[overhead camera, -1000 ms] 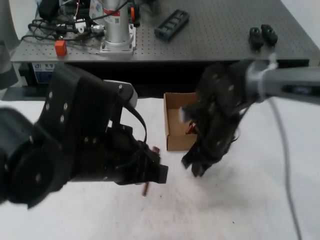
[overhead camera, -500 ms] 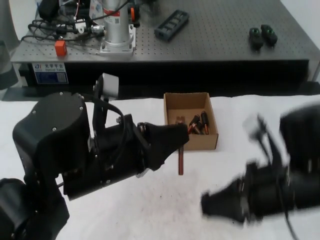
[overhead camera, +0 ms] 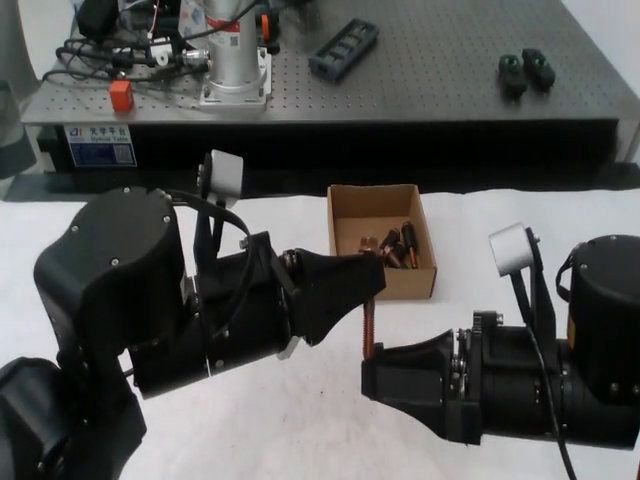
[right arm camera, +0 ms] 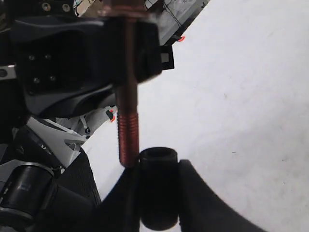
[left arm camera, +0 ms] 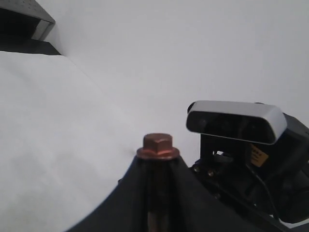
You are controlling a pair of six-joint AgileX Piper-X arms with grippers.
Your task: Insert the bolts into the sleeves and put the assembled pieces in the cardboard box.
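My left gripper (overhead camera: 368,282) is shut on a copper bolt (overhead camera: 368,325) just under its hex head (left arm camera: 157,145); the bolt hangs upright, threads down. My right gripper (overhead camera: 375,370) is shut on a black sleeve (right arm camera: 158,186), held upright directly beneath. In the right wrist view the bolt's threaded tip (right arm camera: 127,145) sits at the sleeve's rim, slightly to one side of its opening. The cardboard box (overhead camera: 380,205) stands behind the grippers on the white cloth, with several assembled pieces (overhead camera: 393,248) inside.
A metal breadboard bench (overhead camera: 420,70) with a black tray (overhead camera: 343,47), a silver post (overhead camera: 236,55) and cables lies beyond the box. White cloth (overhead camera: 250,430) covers the work area around both arms.
The right arm swung down from over the box to low front right and now holds the sleeve under the bolt. The left arm lifted the bolt up and rightward to meet it.
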